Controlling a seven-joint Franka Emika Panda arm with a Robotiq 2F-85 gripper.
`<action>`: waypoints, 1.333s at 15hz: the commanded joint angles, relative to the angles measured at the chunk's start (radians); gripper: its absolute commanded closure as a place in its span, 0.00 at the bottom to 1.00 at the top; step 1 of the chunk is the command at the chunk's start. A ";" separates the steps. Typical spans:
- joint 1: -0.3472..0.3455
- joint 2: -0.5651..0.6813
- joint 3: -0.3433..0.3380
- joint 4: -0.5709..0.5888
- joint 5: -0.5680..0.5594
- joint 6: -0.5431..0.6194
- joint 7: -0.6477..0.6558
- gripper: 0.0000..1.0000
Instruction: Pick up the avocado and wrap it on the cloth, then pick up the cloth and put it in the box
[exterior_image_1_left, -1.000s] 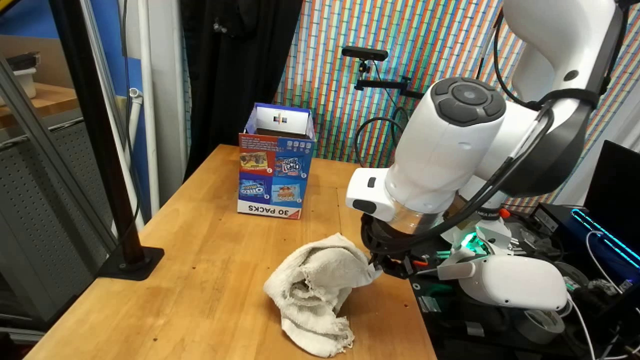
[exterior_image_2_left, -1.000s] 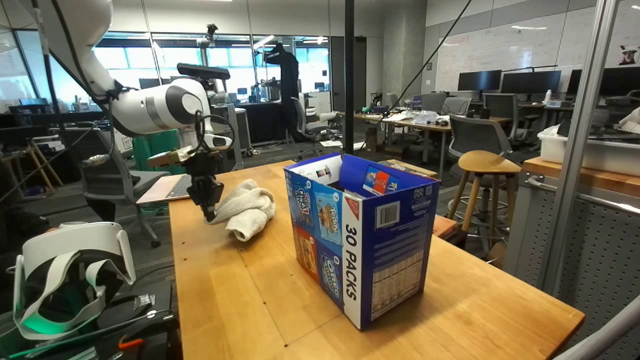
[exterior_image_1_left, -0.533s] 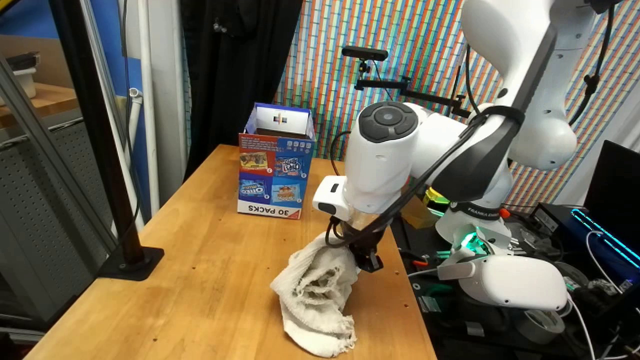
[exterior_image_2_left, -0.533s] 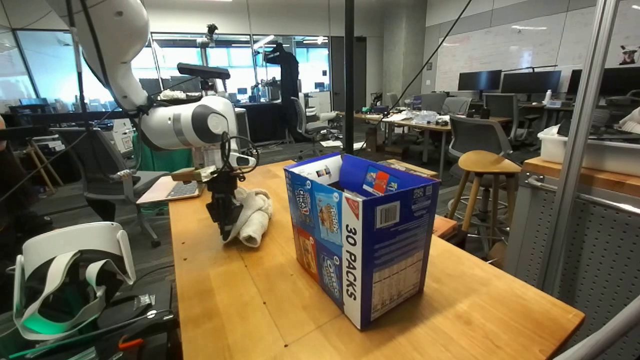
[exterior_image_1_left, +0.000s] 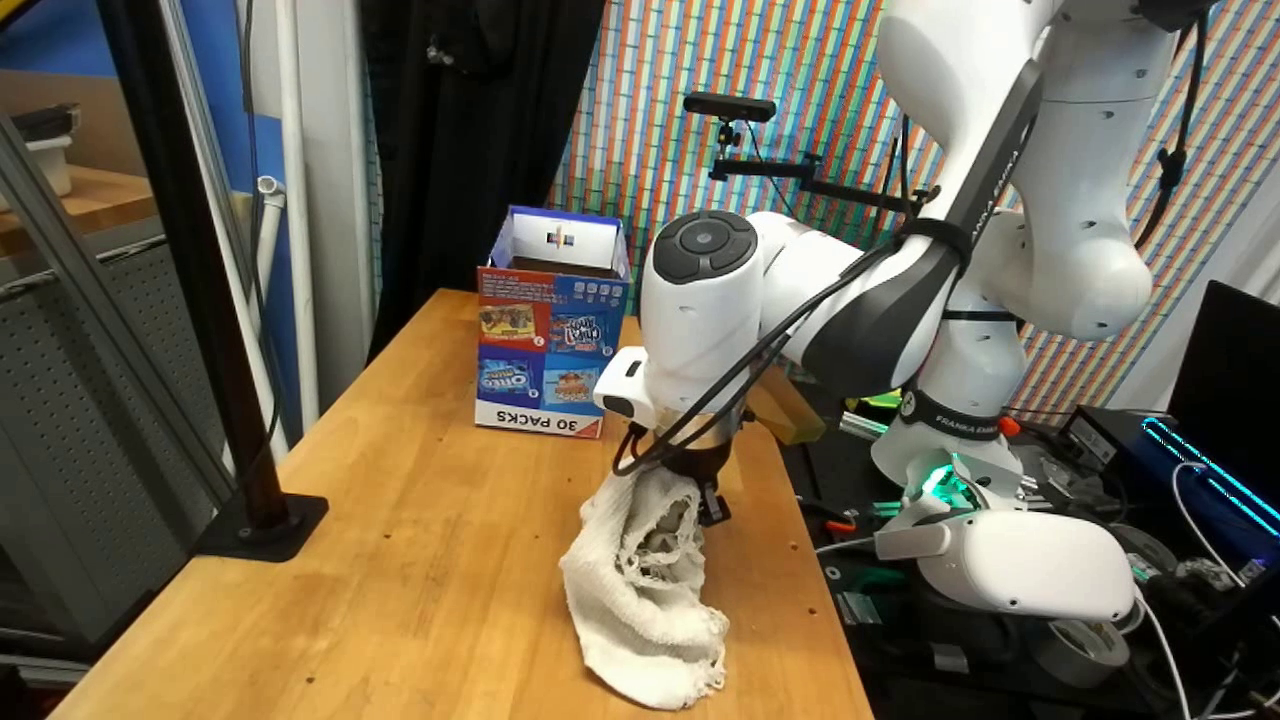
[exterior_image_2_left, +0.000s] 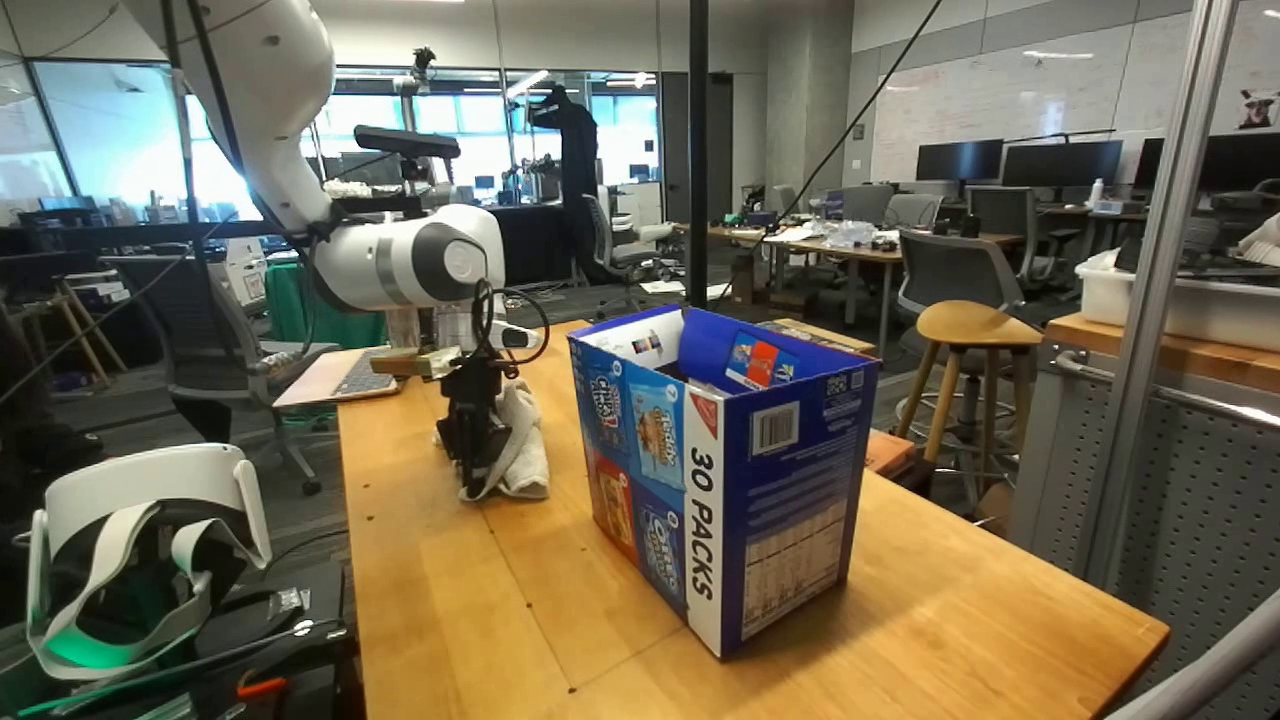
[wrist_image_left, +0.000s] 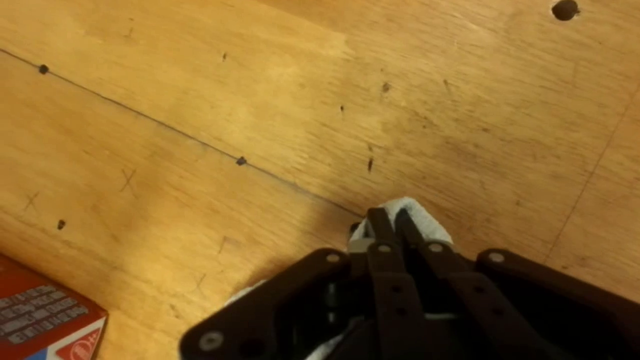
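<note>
Lifting could spill the unseen avocado: fingers (wrist_image_left: 381, 227) clamp the cloth (exterior_image_1_left: 622, 612) by one fold near the tabletop's (exterior_image_1_left: 430, 560) robot-side edge.

Totally a robotics lab, with a bit of office mixed in: in an exterior view there's a white robot arm (exterior_image_2_left: 360, 265) at 10 o'clock, a VR headset (exterior_image_2_left: 140, 490) at 8 o'clock, and way back at 2 o'clock a whiteboard (exterior_image_2_left: 1050, 85) behind a row of monitors (exterior_image_2_left: 1062, 172), plus office chairs (exterior_image_2_left: 950, 270) lower down toward 3 o'clock.
</note>
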 joint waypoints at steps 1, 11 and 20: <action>0.002 -0.013 -0.005 0.001 0.016 0.002 -0.008 0.68; 0.051 -0.206 0.059 0.124 -0.111 -0.154 0.005 0.08; 0.099 -0.123 0.156 0.229 -0.121 -0.139 -0.021 0.00</action>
